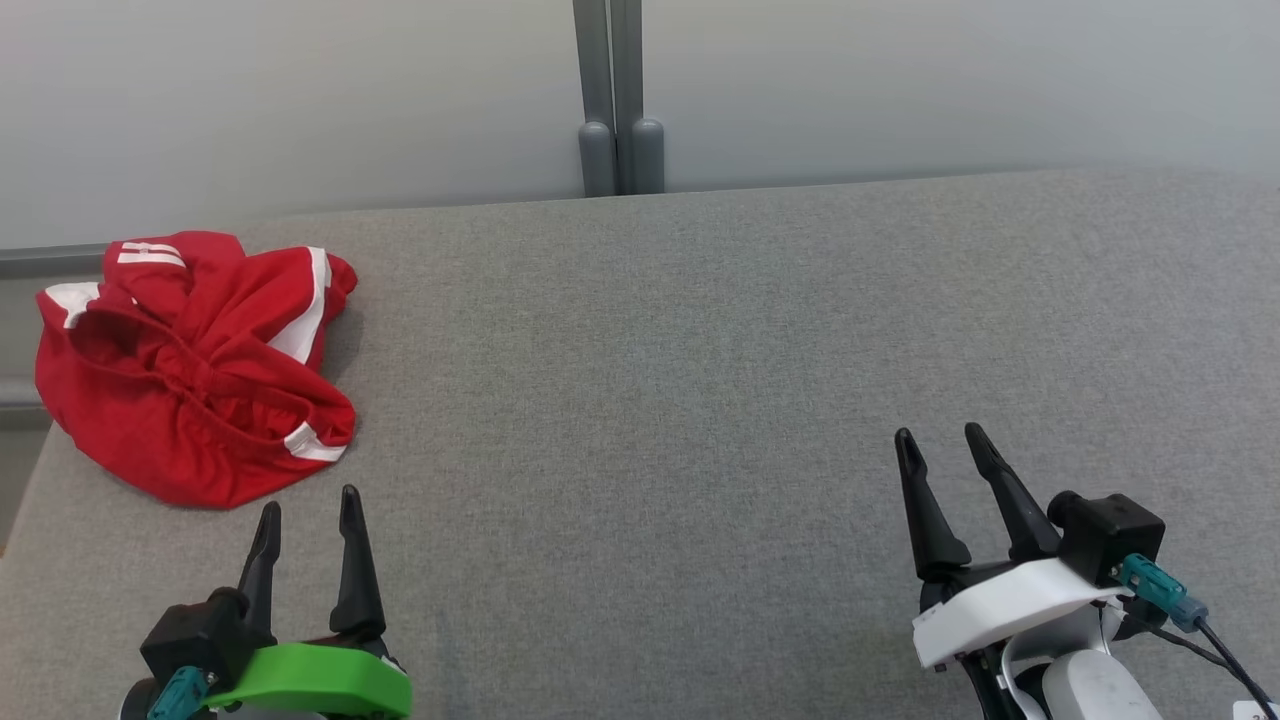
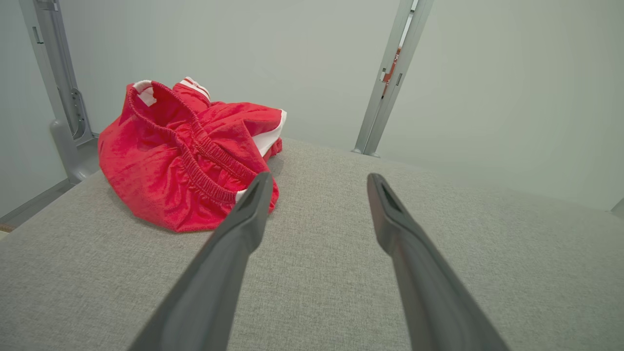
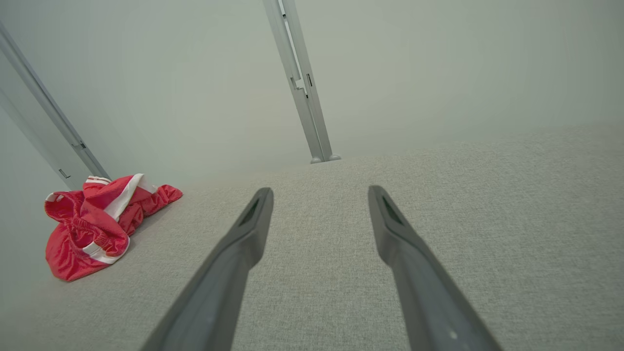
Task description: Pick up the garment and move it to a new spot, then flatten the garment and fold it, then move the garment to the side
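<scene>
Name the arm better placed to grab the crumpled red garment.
Left. The left pincer, open, sits beside the crumpled red white-striped garment; the right pincer, also open, is far across the grey surface.

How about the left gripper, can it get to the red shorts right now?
Probably yes. The left gripper is open, and the shorts lie just ahead, slightly to its left, on the grey surface. Nothing lies between them.

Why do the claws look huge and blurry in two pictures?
Left wrist view: the left claw is seen from very close, wide-angle, so it looms soft-edged; right wrist view: the right claw does likewise; head view: both look small and sharp.
</scene>
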Robot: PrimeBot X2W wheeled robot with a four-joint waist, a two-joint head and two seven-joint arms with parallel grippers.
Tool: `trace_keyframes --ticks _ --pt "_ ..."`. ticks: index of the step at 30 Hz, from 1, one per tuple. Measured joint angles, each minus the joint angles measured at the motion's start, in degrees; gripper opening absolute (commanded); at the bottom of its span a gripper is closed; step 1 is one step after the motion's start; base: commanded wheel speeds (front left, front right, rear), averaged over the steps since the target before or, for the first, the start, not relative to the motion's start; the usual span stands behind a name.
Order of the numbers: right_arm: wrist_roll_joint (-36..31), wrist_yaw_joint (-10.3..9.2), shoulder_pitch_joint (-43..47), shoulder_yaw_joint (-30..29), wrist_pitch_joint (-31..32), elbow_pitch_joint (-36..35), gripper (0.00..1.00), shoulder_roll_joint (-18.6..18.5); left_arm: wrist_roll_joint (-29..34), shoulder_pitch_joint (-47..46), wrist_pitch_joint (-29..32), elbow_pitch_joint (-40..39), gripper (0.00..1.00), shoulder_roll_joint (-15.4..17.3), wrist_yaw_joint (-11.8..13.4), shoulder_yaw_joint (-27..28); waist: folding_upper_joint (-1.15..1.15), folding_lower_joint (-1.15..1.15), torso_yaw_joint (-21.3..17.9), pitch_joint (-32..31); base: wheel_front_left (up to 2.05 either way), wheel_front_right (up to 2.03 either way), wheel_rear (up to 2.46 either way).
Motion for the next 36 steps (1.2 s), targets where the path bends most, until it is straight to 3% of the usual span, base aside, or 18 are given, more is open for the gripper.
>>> trace_keyframes --ticks 36 --pt "-15.17 0.00 1.29 2.92 -3.87 -0.84 1.00 -0.15 13.44 3.14 -3.96 -0.02 1.00 0.15 1.31 -0.38 0.00 0.00 -0.06 -0.81 0.00 0.00 0.00"
